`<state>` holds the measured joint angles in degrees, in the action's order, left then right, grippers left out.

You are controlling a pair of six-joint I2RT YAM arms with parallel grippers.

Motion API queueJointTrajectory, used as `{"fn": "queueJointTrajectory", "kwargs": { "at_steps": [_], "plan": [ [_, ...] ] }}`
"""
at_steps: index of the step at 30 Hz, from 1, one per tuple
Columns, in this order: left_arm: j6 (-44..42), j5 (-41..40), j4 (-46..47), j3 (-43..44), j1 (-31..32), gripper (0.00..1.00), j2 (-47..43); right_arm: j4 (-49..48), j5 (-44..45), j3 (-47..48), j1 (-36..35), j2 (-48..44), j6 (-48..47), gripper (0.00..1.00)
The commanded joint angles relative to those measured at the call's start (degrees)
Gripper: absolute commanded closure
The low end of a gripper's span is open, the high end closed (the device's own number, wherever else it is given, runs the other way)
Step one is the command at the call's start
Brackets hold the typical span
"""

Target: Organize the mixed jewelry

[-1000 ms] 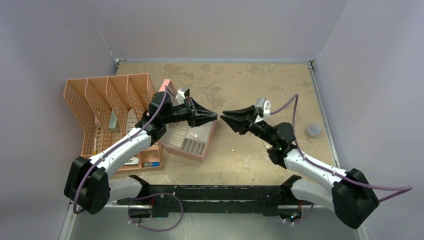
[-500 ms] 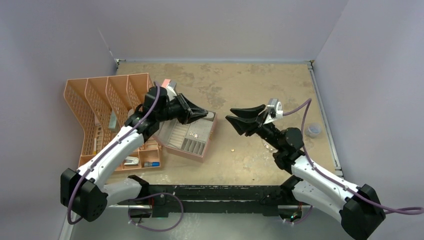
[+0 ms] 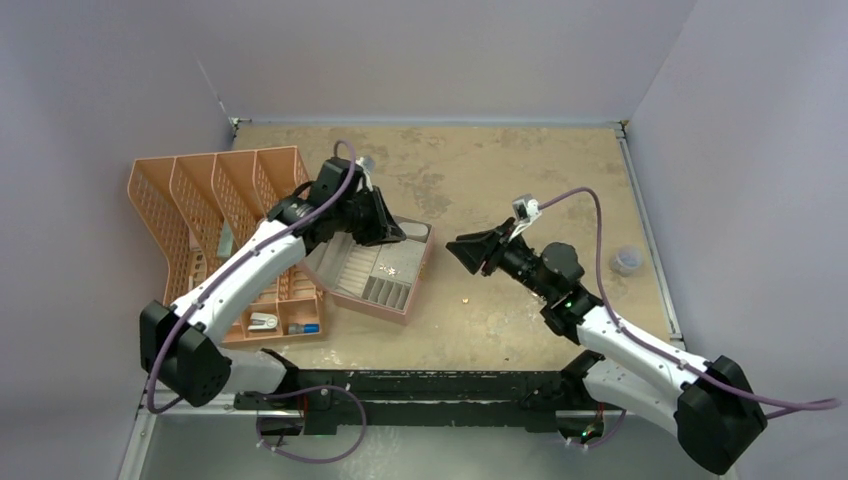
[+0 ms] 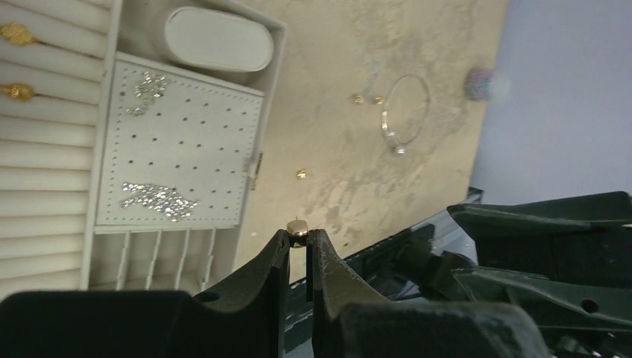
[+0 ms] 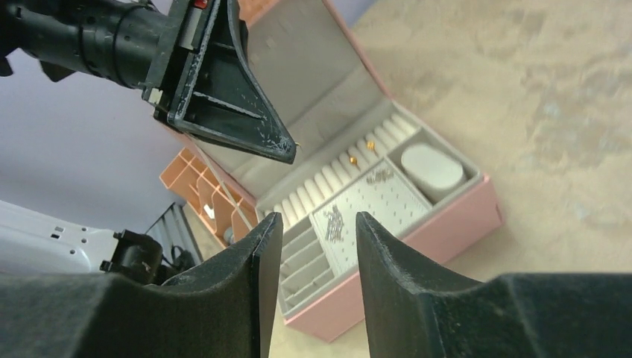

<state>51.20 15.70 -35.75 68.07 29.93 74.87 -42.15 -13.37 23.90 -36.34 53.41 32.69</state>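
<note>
One gold stud (image 4: 298, 228) sits pinched in left tool (image 4: 299, 242).

No lettering, label, brand mark or number can be read in any view; the pink jewelry box (image 3: 372, 302), the orange mesh organizer (image 3: 160, 215) and the left gripper (image 4: 298, 242) show nothing legible.

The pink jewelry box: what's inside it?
The jewelry box holds cream ring rolls with two gold pieces, a dotted panel carrying sparkly silver pieces, and an oval cushion. The left pincer, pinching a gold stud, hides the ends of the divider slots.
</note>
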Motion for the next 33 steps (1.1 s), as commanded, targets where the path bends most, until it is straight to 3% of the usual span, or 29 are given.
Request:
{"fn": "queueJointTrajectory", "kwargs": {
  "at_steps": [1,5,13,26,33],
  "plan": [
    [-6.7,-6.1,-5.6,3.6,1.3,0.92,4.1,3.6,-0.7,0.9,-0.2,1.3,7.4,0.58],
    [-9.4,-11.0,-11.0,7.0,1.6,0.92,8.3,3.3,-2.0,-1.6,-0.2,3.6,8.9,0.61],
    [-14.2,-11.7,-14.1,11.0,1.6,0.92,14.3,-5.8,-3.2,-9.7,-0.3,7.9,13.3,0.63],
    [-19.4,-10.7,-15.4,12.8,1.5,0.93,19.3,-7.2,-3.3,-9.5,-0.8,17.5,14.9,0.64],
    [-19.7,-14.0,-15.6,12.4,1.5,0.93,20.3,-8.6,-3.3,-8.9,-1.4,20.8,15.0,0.64]
  ]
}}
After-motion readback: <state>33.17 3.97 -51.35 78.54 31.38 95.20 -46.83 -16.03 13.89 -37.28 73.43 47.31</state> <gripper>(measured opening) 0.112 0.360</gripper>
